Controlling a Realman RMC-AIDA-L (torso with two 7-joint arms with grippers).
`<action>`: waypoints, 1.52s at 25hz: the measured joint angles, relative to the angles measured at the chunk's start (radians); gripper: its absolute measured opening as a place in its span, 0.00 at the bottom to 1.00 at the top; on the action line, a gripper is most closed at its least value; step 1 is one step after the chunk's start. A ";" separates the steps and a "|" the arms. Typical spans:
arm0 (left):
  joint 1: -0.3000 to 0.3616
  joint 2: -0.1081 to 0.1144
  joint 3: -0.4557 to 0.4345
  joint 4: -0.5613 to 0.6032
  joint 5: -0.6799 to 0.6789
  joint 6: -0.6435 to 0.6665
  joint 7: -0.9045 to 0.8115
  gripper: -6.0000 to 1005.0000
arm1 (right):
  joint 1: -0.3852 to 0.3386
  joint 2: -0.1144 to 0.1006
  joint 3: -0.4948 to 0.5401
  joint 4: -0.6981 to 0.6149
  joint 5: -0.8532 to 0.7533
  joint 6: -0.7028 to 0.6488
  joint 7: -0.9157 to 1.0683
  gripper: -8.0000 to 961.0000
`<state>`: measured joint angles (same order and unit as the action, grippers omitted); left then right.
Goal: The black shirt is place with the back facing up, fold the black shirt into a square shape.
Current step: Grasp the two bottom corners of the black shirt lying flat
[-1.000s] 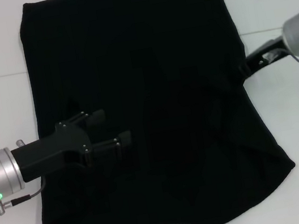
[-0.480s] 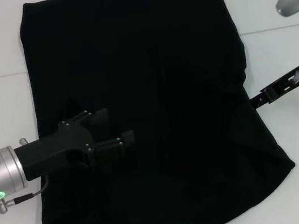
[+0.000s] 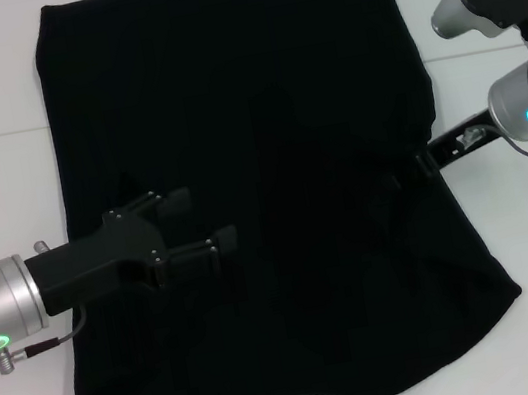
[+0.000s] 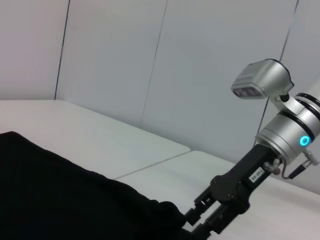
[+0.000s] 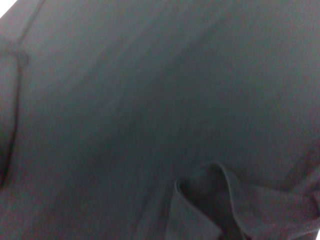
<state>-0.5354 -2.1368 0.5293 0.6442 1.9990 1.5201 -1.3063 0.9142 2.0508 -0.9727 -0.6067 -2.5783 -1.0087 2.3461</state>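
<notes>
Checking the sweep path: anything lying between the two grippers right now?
Only the black shirt. In the head view its fabric fills the stretch from the left gripper, over the shirt, to the right gripper at its edge; nothing else lies there.

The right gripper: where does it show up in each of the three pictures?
Head view: right gripper at the black shirt's right edge, mid-height.
Left wrist view: right gripper at the bottom, reaching down to the shirt's edge.
Right wrist view: not in it; only shirt fabric.
Shared landmark: the black shirt.

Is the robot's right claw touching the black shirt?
Touching. In the left wrist view, the right gripper has its tip pushed into the edge of the black shirt, with no gap; the head view agrees.
</notes>
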 joint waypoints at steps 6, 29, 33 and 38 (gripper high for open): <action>0.000 0.000 -0.001 0.000 0.000 0.000 0.008 0.93 | 0.020 0.023 0.000 0.033 0.003 0.099 0.000 0.71; 0.012 -0.002 -0.003 0.000 0.000 -0.008 0.024 0.93 | 0.029 0.019 -0.021 0.051 0.110 0.164 -0.047 0.71; 0.012 -0.002 -0.003 0.000 0.000 -0.006 0.024 0.93 | 0.017 0.013 -0.016 0.030 0.110 0.092 -0.036 0.71; 0.012 -0.002 -0.003 0.000 0.000 -0.004 0.024 0.93 | 0.016 0.013 -0.023 0.054 0.105 0.078 -0.008 0.71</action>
<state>-0.5232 -2.1384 0.5261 0.6443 1.9988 1.5166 -1.2823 0.9302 2.0637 -0.9961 -0.5529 -2.4733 -0.9312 2.3385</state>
